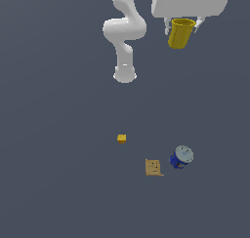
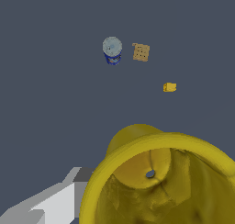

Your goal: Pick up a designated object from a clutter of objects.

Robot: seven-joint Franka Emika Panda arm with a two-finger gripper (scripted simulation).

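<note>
In the exterior view the white arm (image 1: 124,34) rises from its round base and bends up out of the top of the picture. Its wide white hand sits at the upper edge, toward the exterior view's right. Beneath the hand the gripper (image 1: 182,26) is clamped on the yellow cup (image 1: 181,33), a thin finger (image 1: 198,25) showing at the side of the rim. The cup hangs high above the dark grey floor (image 1: 58,159), slightly tilted, its open mouth up against the hand and its narrower bottom pointing down. Well below it lie the other three items — the tiny yellow-orange cube (image 1: 121,138) alone near the middle, the flat tan box (image 1: 153,167) lower and toward the exterior view's right, and the blue can (image 1: 181,157) with its grey lid just beside the box, apart from it.

In the wrist view the yellow cup (image 2: 156,182) fills the near part of the picture, seen down its hollow inside to a small hole in the bottom. A grey-white part of the hand (image 2: 50,202) shows next to it; the fingertips themselves are hidden. Far off on the floor (image 2: 46,81) stand the blue can (image 2: 112,51) and the tan box (image 2: 141,52) close together, the cube (image 2: 169,86) a little apart from them.
</note>
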